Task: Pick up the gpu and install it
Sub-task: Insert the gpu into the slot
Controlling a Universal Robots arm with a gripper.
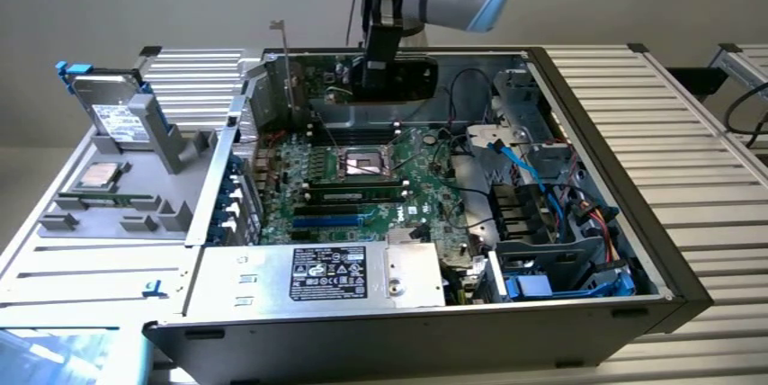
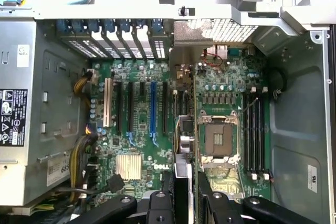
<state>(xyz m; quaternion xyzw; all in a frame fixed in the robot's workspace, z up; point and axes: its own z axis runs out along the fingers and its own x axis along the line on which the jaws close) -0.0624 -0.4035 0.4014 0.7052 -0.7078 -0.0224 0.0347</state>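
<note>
My gripper [image 1: 381,63] hangs over the far part of the open computer case [image 1: 624,223] and is shut on the gpu [image 1: 322,77]. The gpu is a green card with a black cover, held on edge, its silver end bracket [image 1: 283,61] towards the exterior view's left. In the wrist view the gpu [image 2: 184,140] runs edge-on from between my fingers [image 2: 158,203] up to its bracket [image 2: 190,51]. It hovers above the large green motherboard [image 2: 136,129], over the strip between the expansion slots [image 2: 153,108] and the CPU socket [image 2: 216,140].
A silver power supply [image 1: 318,273] fills the case's near end. Blue and black cables [image 1: 528,169] and drive bays crowd the exterior view's right. A silver hard drive stands on a grey holder outside the case at the left. Memory slots [image 2: 254,129] lie beyond the socket.
</note>
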